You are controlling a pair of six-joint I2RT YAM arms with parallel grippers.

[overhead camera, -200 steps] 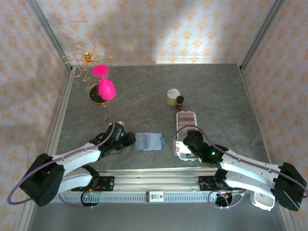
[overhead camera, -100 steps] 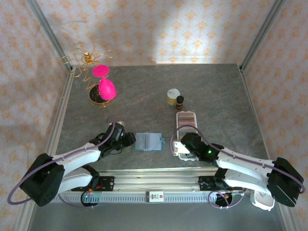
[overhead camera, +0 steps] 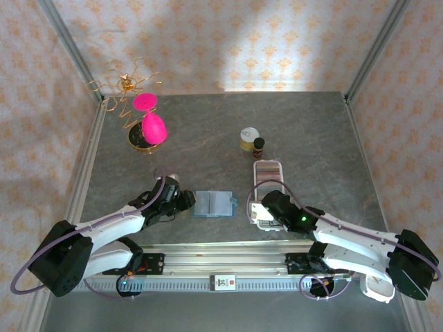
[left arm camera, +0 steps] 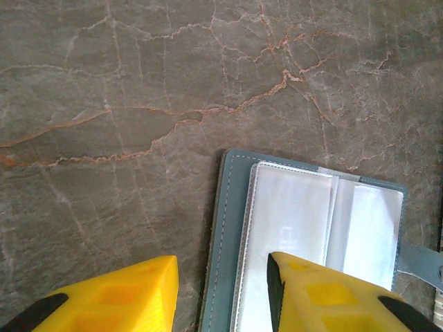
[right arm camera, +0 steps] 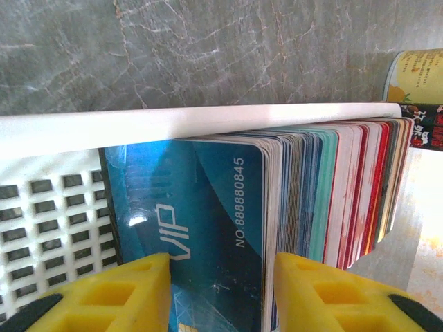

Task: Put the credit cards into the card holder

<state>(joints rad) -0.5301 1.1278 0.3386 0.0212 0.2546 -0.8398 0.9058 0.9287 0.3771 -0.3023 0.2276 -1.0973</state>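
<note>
Two arms lie low over the grey table (overhead camera: 311,131) in the top view. The left gripper (overhead camera: 181,200) sits just beside the left edge of the card holder (overhead camera: 213,204), which lies open and flat near the front middle. The right gripper (overhead camera: 265,207) is at the near end of the long white tray (overhead camera: 267,162), where the credit cards (overhead camera: 268,182) stand. A pink goblet, a small jar (overhead camera: 248,137) and a dark little bottle (overhead camera: 258,144) stand further back

In the left wrist view, the yellow fingers (left arm camera: 118,297) are spread apart. One is over bare table and the other over the card holder's clear pocket. They pinch nothing

In the right wrist view, the credit cards stand on edge in a row in the tray. A blue card (right arm camera: 201,207) with VIP on it is at the front, between the two yellow fingers (right arm camera: 332,297). I cannot tell if they squeeze it
</note>
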